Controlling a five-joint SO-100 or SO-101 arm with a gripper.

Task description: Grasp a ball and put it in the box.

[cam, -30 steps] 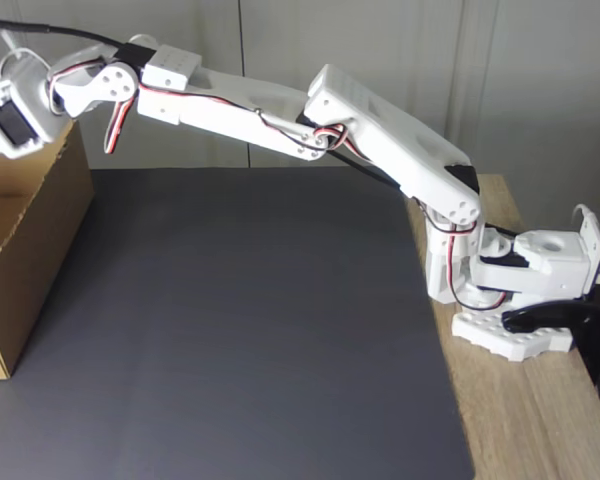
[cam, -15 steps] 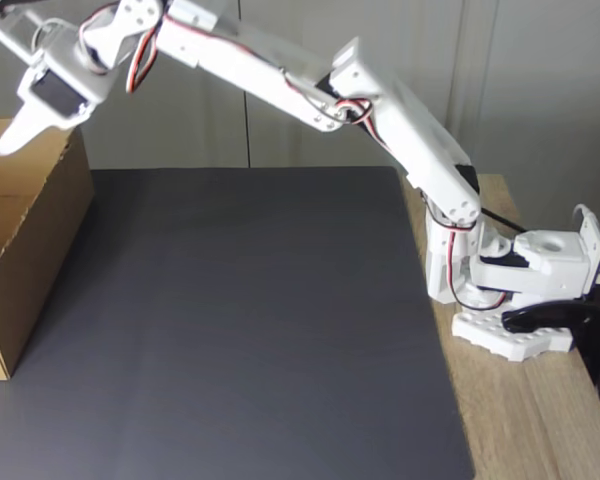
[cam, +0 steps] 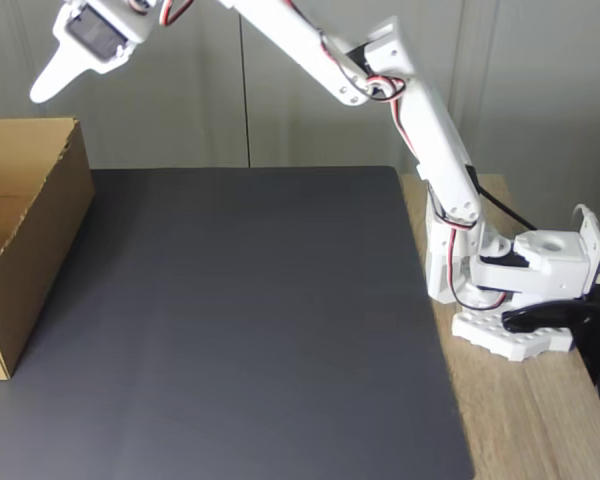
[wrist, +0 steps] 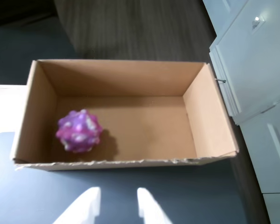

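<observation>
Ball [wrist: 79, 131] inside box [wrist: 210, 116] on dark mat [cam: 240, 320], gripper [wrist: 116, 205] above, jaws nearly shut and empty.

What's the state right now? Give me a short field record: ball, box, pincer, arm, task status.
ball: pink-purple bumpy ball lying on the box floor, near the left wall in the wrist view
box: open brown cardboard box, on the dark mat at its left edge in the fixed view
pincer: pincer nearly shut, holding nothing, raised above the box
arm: white arm reaching up and left from its base on the wooden table
task status: ball is in the box
</observation>
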